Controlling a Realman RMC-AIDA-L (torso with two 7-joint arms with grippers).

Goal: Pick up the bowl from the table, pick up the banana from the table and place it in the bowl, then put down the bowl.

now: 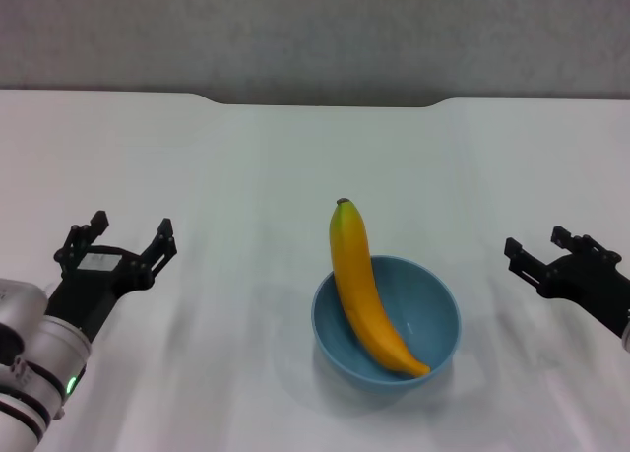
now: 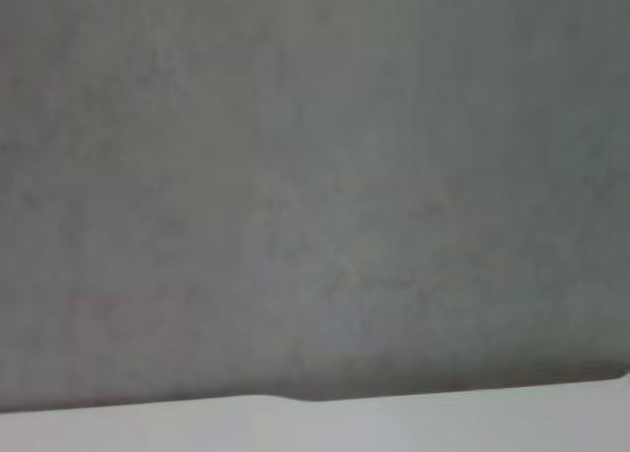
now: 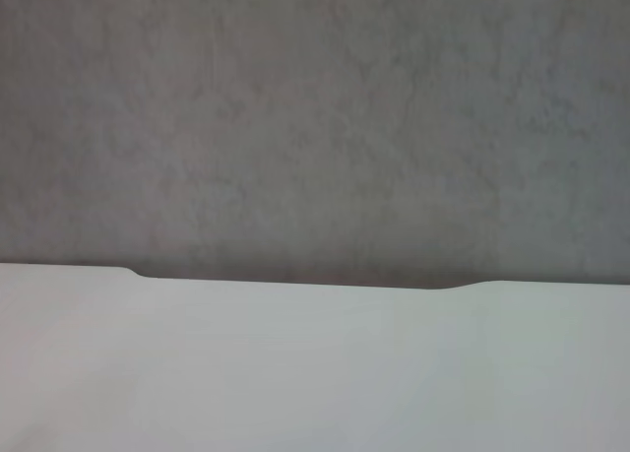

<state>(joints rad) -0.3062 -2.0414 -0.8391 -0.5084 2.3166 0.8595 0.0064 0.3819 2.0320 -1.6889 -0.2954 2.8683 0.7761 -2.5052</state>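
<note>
Curved yellow banana rests in the round light-blue plastic bowl near the white table's near edge; left gripper and right gripper gape wide, empty, flanking it well apart.

One bowl, one banana, one table, and two grippers.
</note>
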